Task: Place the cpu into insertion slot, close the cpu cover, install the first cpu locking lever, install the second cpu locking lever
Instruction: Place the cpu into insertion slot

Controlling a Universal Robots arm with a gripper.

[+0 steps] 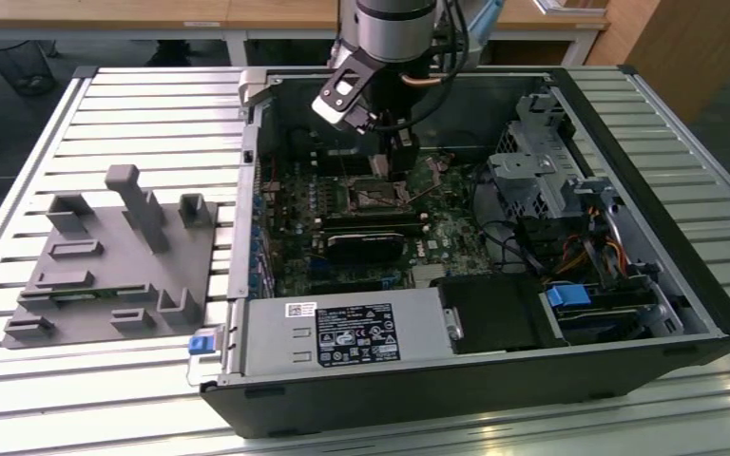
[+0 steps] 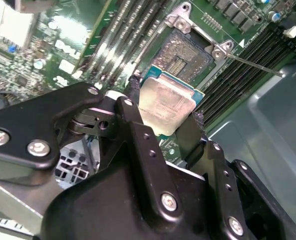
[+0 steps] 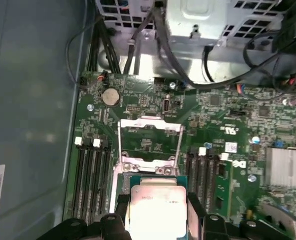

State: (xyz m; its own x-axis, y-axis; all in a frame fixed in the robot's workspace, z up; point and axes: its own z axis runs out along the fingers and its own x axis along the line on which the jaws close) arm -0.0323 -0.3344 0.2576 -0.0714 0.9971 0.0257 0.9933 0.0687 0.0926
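Observation:
My gripper [image 2: 165, 107] is shut on the cpu [image 2: 168, 104], a silvery square chip clamped by its edges between two black fingers [image 2: 133, 107]. In the second wrist view the chip hangs just beside and above the insertion slot [image 2: 187, 60], a dark square socket with a metal rim and its contacts bare. A thin locking lever [image 2: 252, 64] sticks out from the socket's corner. In the first wrist view the cpu [image 3: 155, 205] sits in my gripper [image 3: 155, 212], and the cpu cover [image 3: 148, 125] lies swung open beyond it. In the exterior view my gripper [image 1: 397, 161] hovers inside the computer case, over the insertion slot [image 1: 375, 197].
Long black memory slots [image 3: 93, 175] flank the socket on both sides. A black heatsink block [image 1: 365, 242] and the power supply [image 1: 339, 334] lie nearer the case front. A drive cage [image 1: 543, 161] and cables stand at the exterior view's right, a grey fixture [image 1: 111, 256] at its left.

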